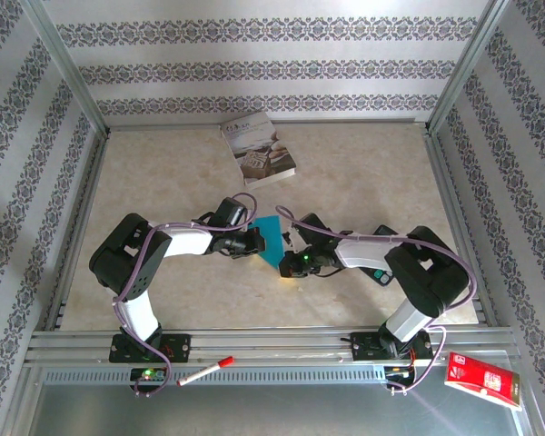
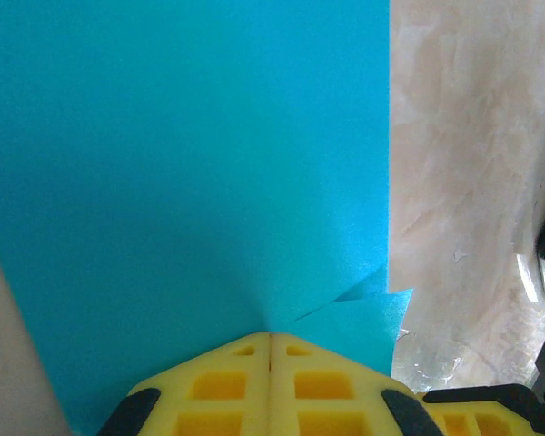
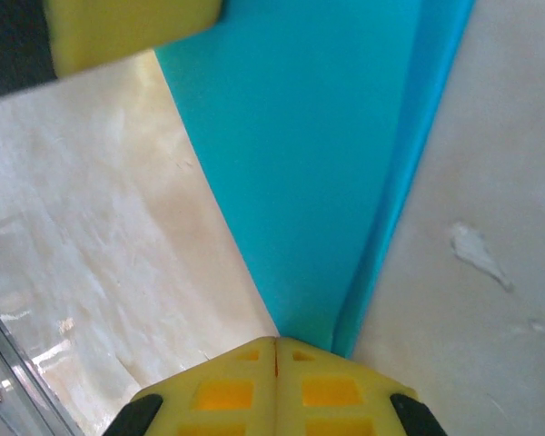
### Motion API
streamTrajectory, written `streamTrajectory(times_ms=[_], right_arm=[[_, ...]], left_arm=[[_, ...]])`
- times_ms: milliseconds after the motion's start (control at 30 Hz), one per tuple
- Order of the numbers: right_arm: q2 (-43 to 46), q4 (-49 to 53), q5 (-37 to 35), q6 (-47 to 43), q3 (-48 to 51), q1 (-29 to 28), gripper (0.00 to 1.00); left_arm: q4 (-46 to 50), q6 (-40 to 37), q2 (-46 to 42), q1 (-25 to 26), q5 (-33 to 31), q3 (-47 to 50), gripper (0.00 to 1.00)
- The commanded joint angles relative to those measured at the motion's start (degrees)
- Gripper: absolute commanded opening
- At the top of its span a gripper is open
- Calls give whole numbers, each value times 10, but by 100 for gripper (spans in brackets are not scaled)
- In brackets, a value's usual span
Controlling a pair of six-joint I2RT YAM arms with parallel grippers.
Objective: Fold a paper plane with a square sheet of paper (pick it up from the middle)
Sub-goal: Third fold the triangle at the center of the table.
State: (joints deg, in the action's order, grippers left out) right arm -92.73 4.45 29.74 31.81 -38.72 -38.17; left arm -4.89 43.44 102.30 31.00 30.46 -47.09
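**Operator:** Where the two arms meet, what is hidden from me?

**Observer:** In your top view the wrists cover most of the square sheet of paper [image 1: 271, 238]. You see only a narrow, slanted teal-blue piece of it between them, over the middle of the bench [image 1: 363, 182]. I cannot tell whether its lower edge touches the bench. In the left wrist view the sheet runs out of the picture at the top and at the left.

**Operator:** And the jaws?

**Observer:** Both pairs are clamped on the paper. In your left jaws the yellow fingers [image 2: 209, 386] are pressed flat against each other, and the sheet comes out from between their tips. A small folded flap shows just beside them, on the right of that view. Your right jaws are closed in the same way on a folded edge of the sheet, where two layers show. One finger of the left jaws appears blurred at the upper left corner of the right wrist view.

**Operator:** What else lies there?

**Observer:** A grey-white printed book [image 1: 259, 148] lies at the far side of the bench, well apart from the paper. On the metal rail by the arm bases you have a red-capped marker [image 1: 204, 371] and, at the right, a red packet [image 1: 481, 380]. Its print is too small to read.
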Motion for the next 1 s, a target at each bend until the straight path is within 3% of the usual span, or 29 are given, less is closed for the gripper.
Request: streamTrajectory(times_ms=[0, 300, 633, 967], right_arm=[[16, 54, -6, 7, 27, 14, 4], [50, 18, 41, 28, 7, 19, 4], [-22, 21, 39, 10, -45, 20, 4], [-47, 18, 28, -1, -18, 33, 3]], left_arm=[[67, -21, 28, -10, -41, 7, 0], [69, -20, 28, -10, -38, 4, 0], [72, -20, 22, -10, -37, 2, 0], [78, -23, 23, -10, -36, -6, 0]])
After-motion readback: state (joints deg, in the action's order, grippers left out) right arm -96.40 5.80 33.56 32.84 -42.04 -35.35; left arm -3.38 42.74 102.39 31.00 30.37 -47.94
